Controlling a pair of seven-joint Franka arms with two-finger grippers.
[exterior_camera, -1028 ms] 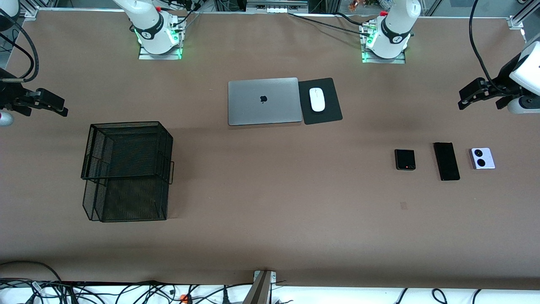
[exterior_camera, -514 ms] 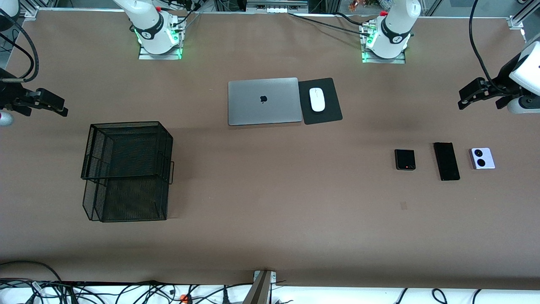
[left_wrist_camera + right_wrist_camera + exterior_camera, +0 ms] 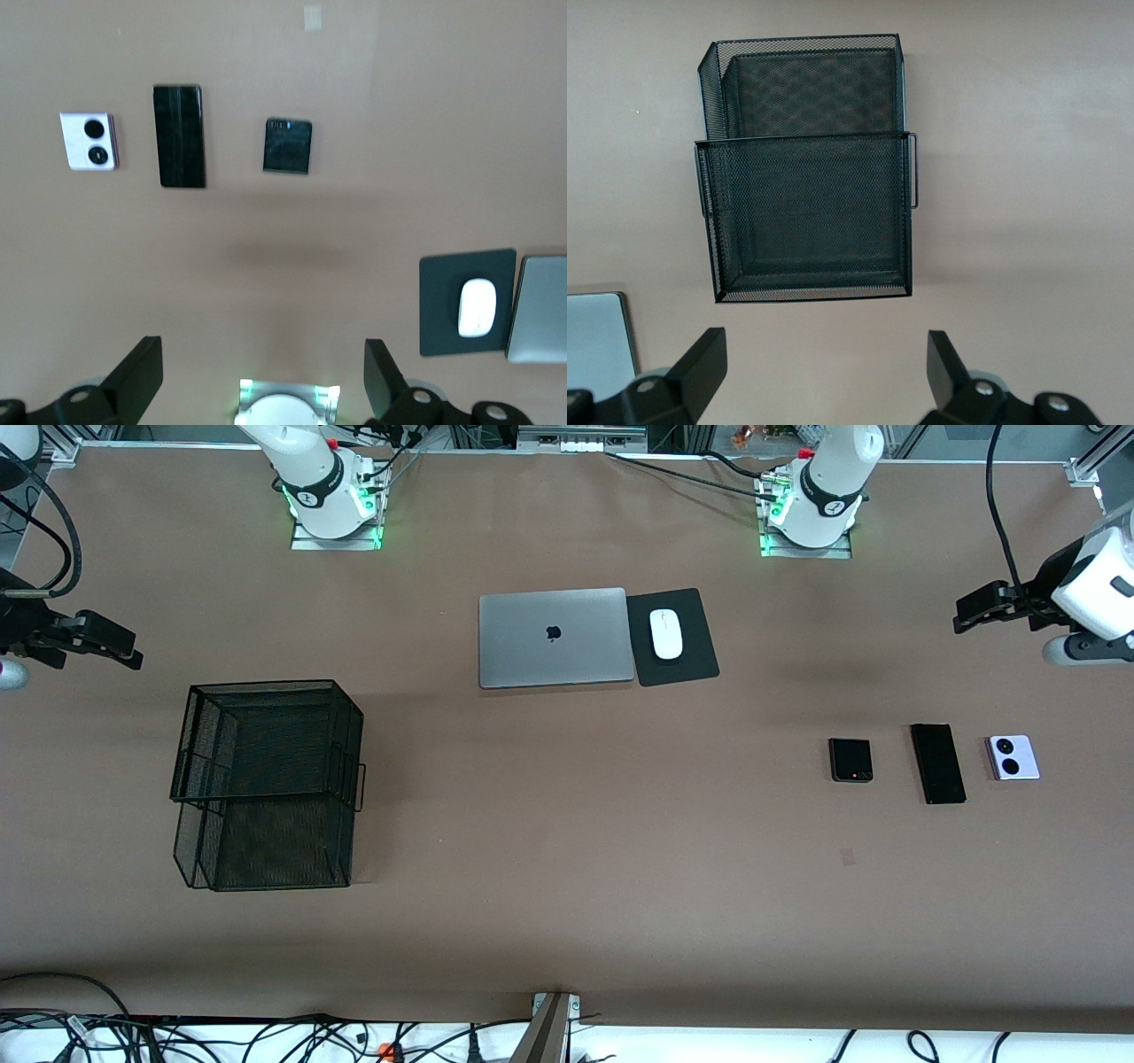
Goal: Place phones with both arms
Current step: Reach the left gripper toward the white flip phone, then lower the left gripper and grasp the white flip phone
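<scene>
Three phones lie flat in a row on the matte brown table toward the left arm's end: a small squarish black phone with a faint red dot, a long glossy black slab phone, and a white-lavender squarish phone with two black circles. Toward the right arm's end stands a two-tier black wire-mesh basket; a matte silver laptop bearing an apple logo lies closed beside a white mouse on a black mouse pad. The left gripper hangs over the table's end, fingers spread wide and empty, its arm cut off by the picture's edge, and the right gripper waits likewise spread and empty.
</scene>
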